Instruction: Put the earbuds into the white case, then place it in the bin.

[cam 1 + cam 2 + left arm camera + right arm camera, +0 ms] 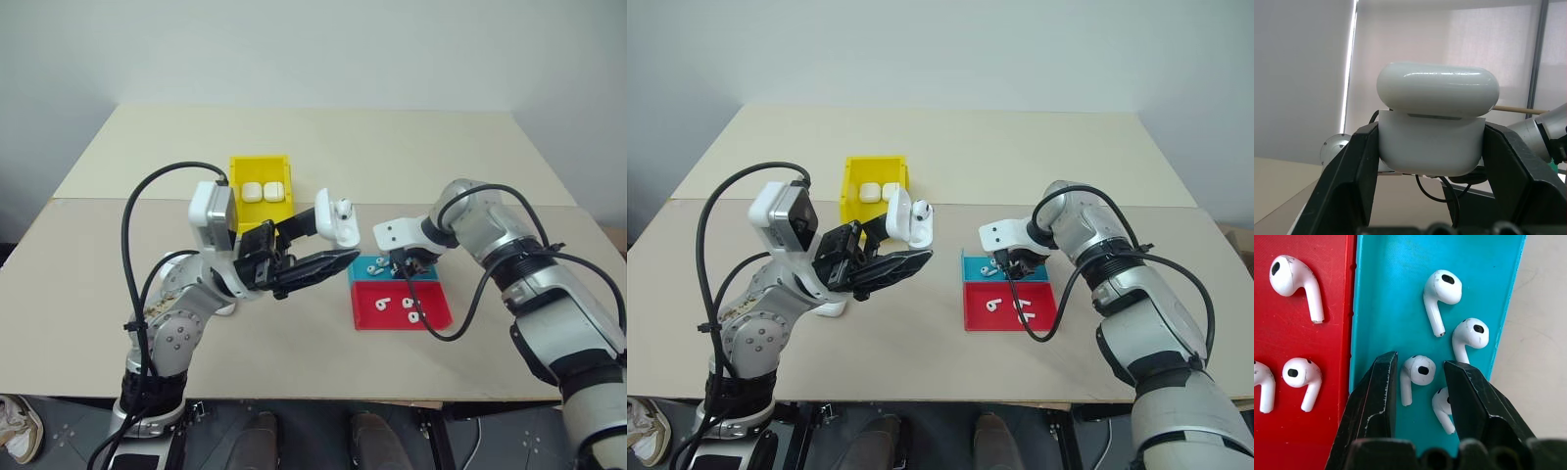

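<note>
My left gripper (1432, 147) is clamped on the white case (1435, 120), lid up, raised above the table (411, 157) in front of the yellow bin (261, 168). My right gripper (1420, 377) points down into the tray's (1381, 293) teal half, fingers apart on either side of one earbud (1418, 371), not touching it.

I see the white case (1432, 142) lifted off the worktop, lid ajar. Glossy earbuds (1419, 373) lie scattered in a teal-and-red tray. The yellow bin (261, 179) holds two more cases.
</note>
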Robot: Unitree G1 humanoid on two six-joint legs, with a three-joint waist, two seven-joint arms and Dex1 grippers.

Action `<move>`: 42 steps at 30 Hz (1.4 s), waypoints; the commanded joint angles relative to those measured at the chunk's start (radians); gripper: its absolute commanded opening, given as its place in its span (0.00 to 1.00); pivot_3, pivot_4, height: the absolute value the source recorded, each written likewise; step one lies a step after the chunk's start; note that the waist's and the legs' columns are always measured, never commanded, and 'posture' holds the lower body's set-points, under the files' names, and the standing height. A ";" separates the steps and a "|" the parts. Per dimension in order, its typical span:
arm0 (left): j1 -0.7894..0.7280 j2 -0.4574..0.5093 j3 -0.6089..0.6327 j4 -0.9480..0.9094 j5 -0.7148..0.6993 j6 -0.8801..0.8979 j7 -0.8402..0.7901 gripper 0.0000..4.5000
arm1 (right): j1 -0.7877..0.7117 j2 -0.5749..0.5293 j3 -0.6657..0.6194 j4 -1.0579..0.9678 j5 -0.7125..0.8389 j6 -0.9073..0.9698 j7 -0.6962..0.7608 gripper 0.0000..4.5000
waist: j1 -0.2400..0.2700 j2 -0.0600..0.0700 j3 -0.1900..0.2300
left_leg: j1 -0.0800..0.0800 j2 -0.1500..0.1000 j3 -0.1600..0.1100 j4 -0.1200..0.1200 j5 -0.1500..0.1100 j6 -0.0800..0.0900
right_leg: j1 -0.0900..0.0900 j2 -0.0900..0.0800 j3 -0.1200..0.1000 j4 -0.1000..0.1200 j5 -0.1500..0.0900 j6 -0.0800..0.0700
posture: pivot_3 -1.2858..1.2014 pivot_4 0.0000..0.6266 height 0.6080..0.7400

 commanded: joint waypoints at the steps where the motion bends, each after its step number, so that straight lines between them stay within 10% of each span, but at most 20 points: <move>1: 0.001 0.001 0.007 -0.039 -0.012 -0.017 0.002 0.63 | 0.000 -0.010 -0.017 0.013 -0.014 -0.042 0.002 0.41 | 0.000 0.000 0.000 | 0.000 0.000 0.000 0.000 0.000 0.000 | 0.000 0.000 0.000 0.000 0.000 0.000 | 0.52 0.24 1.00; 22: 0.013 0.005 0.010 -0.055 -0.015 -0.020 0.014 0.63 | -0.001 -0.003 -0.022 0.072 -0.068 -0.162 -0.010 0.41 | 0.000 0.000 0.000 | 0.002 0.000 0.000 0.000 0.000 0.000 | 0.002 0.000 0.000 0.000 0.000 0.000 | 0.52 0.24 1.00; 28: 0.012 0.006 0.011 -0.052 -0.014 -0.020 0.015 0.63 | 0.009 0.000 -0.024 0.064 -0.067 -0.163 -0.005 0.14 | 0.000 0.000 0.000 | 0.003 0.000 0.000 0.000 0.000 0.000 | 0.003 0.000 0.000 0.000 0.000 0.000 | 0.52 0.24 1.00; 42: 0.009 0.007 0.006 -0.049 -0.021 -0.016 0.010 0.63 | -0.021 -0.010 -0.163 0.007 0.084 0.101 0.125 0.14 | 0.001 0.000 0.000 | 0.001 0.000 0.000 0.000 0.000 0.000 | 0.001 -0.001 0.000 0.000 0.000 0.000 | 0.52 0.24 1.00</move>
